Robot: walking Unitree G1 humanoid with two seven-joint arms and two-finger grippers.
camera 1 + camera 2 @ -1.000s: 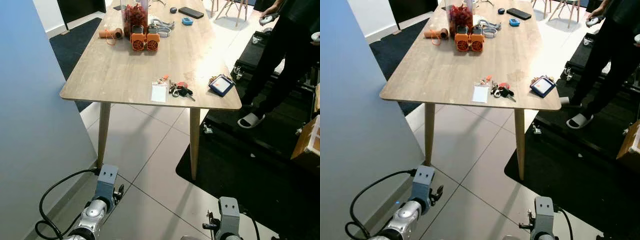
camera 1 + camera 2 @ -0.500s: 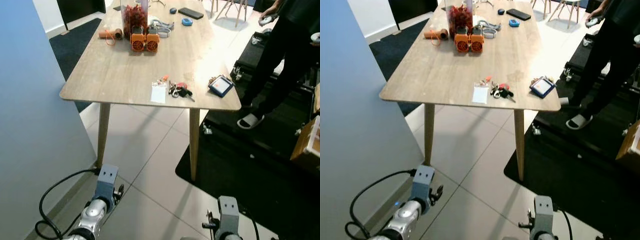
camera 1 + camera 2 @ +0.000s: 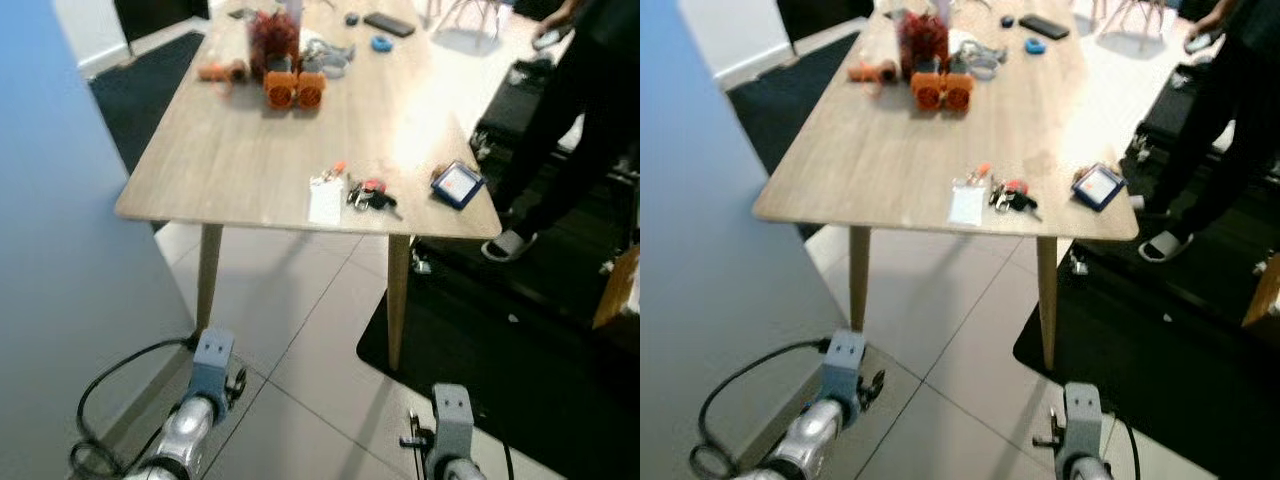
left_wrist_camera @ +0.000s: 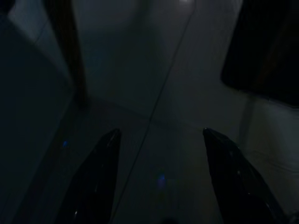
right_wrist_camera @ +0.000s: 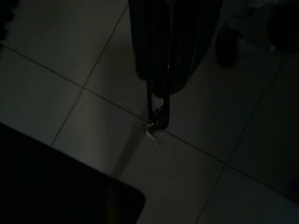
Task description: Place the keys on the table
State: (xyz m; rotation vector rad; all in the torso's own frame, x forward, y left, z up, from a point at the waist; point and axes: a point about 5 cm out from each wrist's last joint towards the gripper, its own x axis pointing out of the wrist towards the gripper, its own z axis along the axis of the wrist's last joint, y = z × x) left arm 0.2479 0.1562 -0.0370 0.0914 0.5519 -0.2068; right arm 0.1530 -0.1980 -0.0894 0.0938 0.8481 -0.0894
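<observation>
In the right wrist view my right gripper (image 5: 160, 89) hangs over the tiled floor, shut on a thin ring of keys (image 5: 155, 125) that dangles below the fingertips. My left gripper (image 4: 160, 133) is open, with only dark floor between its fingers. Both arms hang low: the left arm (image 3: 203, 388), the right arm (image 3: 448, 425). Ahead stands the wooden table (image 3: 240, 150). Another key bunch (image 3: 370, 196) lies near its front edge beside a white card (image 3: 325, 199).
A blue case (image 3: 456, 185) lies at the table's right front corner. Orange parts (image 3: 293, 90) and small items sit at the far end. A person (image 3: 590, 110) stands to the right on a black mat (image 3: 520, 330). A blue wall (image 3: 50, 260) is close on my left.
The whole picture has shifted and blurred, so the camera moved. Both arms still hang low but have shifted a little, and nothing on the table has moved.
</observation>
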